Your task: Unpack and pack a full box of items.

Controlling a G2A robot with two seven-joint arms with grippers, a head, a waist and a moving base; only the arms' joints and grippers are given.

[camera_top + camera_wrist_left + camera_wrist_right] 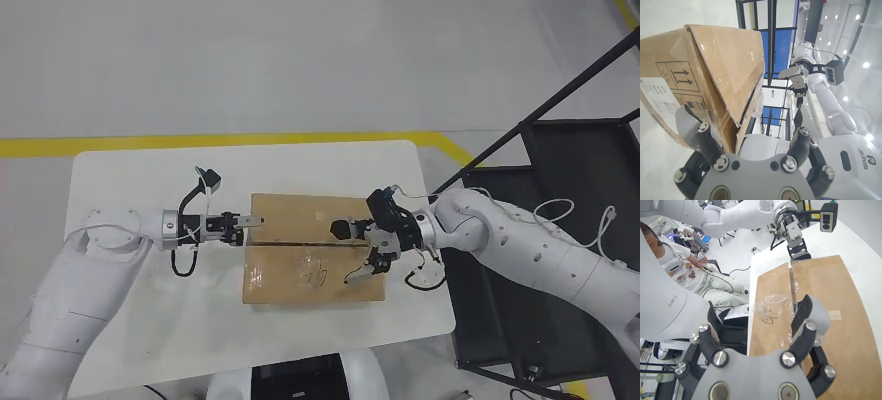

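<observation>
A brown cardboard box (300,215) lies in the middle of the white table, its two top flaps down and meeting at a slit seam (791,281). Crumpled clear tape (772,302) clings to the top beside a handwritten mark. My left gripper (243,226) is at the box's left end, level with the seam; in the left wrist view it (744,117) stands open, with the box (725,56) end flaps partly between its fingers. My right gripper (352,254) hovers open over the right part of the lid, one finger (810,313) by the seam.
The white table (130,300) has free room left of and behind the box. A black metal rack (560,200) stands close beyond the table's right edge. The box's front side lies near the table's front edge.
</observation>
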